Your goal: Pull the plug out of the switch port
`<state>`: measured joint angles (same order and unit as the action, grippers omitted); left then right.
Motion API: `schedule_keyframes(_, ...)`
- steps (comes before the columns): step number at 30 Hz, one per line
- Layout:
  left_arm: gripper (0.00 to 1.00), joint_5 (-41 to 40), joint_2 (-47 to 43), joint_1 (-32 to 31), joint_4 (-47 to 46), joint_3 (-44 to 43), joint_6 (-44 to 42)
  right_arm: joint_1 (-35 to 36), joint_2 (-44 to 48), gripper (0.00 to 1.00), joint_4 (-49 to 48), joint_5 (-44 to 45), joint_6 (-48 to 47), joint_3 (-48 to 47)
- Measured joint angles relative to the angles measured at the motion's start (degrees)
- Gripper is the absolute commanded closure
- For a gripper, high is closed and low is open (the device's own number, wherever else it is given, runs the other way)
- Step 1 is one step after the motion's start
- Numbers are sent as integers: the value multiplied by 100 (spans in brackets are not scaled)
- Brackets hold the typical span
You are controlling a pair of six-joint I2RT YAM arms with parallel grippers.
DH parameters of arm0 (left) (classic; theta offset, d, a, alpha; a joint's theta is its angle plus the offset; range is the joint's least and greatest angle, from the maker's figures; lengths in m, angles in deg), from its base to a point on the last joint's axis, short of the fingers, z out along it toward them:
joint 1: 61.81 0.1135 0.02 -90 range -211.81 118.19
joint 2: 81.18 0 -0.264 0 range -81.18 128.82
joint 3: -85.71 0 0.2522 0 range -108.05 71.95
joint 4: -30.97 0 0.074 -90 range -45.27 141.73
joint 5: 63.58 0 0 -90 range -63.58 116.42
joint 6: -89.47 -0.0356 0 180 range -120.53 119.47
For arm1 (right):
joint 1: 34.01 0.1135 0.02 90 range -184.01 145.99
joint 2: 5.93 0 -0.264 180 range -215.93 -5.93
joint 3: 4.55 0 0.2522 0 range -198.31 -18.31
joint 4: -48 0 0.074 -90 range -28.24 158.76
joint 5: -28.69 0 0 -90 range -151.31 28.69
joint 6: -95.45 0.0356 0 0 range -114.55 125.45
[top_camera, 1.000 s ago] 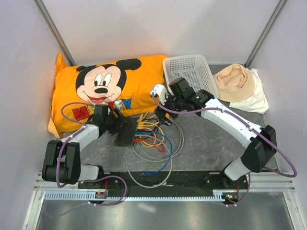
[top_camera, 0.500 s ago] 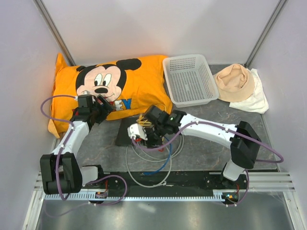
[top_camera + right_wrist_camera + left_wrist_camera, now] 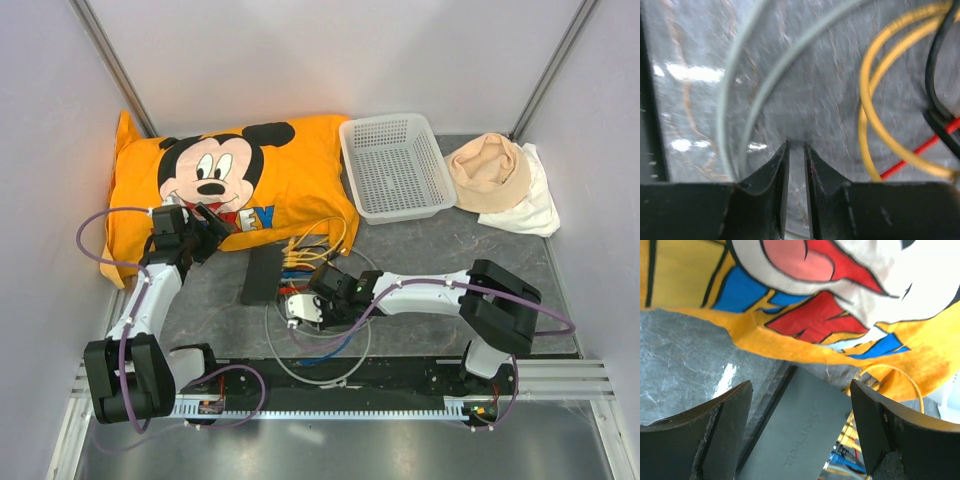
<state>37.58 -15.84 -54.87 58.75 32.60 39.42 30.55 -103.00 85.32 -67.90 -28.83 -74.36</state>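
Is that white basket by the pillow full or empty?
Empty. The top view shows the whole mesh floor of the white basket, with nothing lying inside.

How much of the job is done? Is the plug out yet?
Nothing looks done: plugs sit along the switch's edge, and none shows pulled out. In hand: the right gripper sits low by the cables, fingers nearly together, nothing seen between them. The left gripper hangs open by the pillow's lower edge. Left: grab a plug and pull it from its port.
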Motion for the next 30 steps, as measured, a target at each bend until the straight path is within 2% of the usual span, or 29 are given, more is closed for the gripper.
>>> schedule_keyframes(7, 16, 146, -11, 0, -2, 138, 0, -184, 629, 76, -280, 710, -144, 782)
schedule_keyframes(21, 16, 146, 479, -291, -140, 155, 2, -2015, 1781, 76, 48, 1403, -424, 1910)
schedule_keyframes(24, 16, 149, 549, -407, -155, 155, 4, -2243, 1932, 65, 205, 1384, -459, 1980)
schedule_keyframes(26, 15, 166, 551, -485, -175, 160, 4, -2315, 1996, 46, 424, 1259, -442, 1937)
schedule_keyframes(27, 15, 201, 551, -531, -188, 166, 4, -2334, 2024, 27, 664, 1099, -409, 1858)
schedule_keyframes(28, 15, 240, 551, -590, -201, 179, 4, -2345, 2068, 2, 973, 905, -393, 1744)
schedule_keyframes(30, 14, 319, 551, -758, -243, 245, 0, -2343, 2218, 2, 1458, 656, -284, 1480)
